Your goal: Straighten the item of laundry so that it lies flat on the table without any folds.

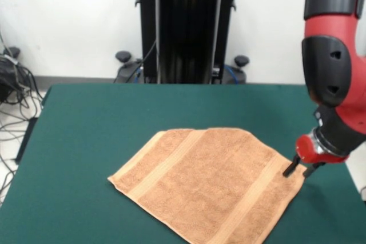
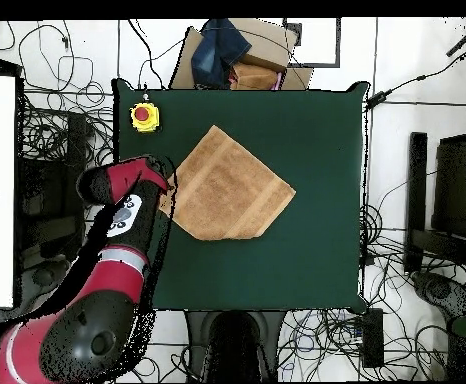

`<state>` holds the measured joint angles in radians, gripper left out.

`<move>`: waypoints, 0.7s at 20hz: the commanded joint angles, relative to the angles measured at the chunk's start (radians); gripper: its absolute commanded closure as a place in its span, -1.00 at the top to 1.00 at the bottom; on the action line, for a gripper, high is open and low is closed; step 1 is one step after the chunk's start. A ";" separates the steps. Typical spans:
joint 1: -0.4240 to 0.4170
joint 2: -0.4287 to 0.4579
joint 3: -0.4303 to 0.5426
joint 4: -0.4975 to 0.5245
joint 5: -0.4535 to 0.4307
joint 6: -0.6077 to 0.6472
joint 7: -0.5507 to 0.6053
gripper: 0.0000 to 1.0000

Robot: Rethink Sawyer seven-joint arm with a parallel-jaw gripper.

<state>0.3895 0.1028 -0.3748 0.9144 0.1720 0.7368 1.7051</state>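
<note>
One towel lay mid-table, set diagonally, mostly flat but w/ one far corner apparently still tucked under. Gripper sat at its edge corner, fingers slightly apart & straddling the hem; couldn't tell if cloth was pinched. Risk, IMO: a weak pinch slips or drags the whole towel w/o undoing the fold. Count: 1 towel, 1 gripper, 1 red button.

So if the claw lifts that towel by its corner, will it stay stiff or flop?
Probably flop: the towel looks like soft terry lying limp on the table. It likely drags rather than slides on the felt-like top. The claw sits at its corner.
</note>
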 commanded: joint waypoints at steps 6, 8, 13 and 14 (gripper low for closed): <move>-0.014 0.050 0.122 0.035 0.031 0.068 0.187 1.00; -0.013 0.072 0.118 0.011 0.029 0.046 0.193 1.00; 0.005 0.138 0.100 -0.072 0.048 -0.002 0.256 1.00; 0.008 0.150 0.098 -0.093 0.055 0.006 0.267 1.00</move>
<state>0.3901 0.1522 -0.3746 0.8734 0.1737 0.7568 1.7051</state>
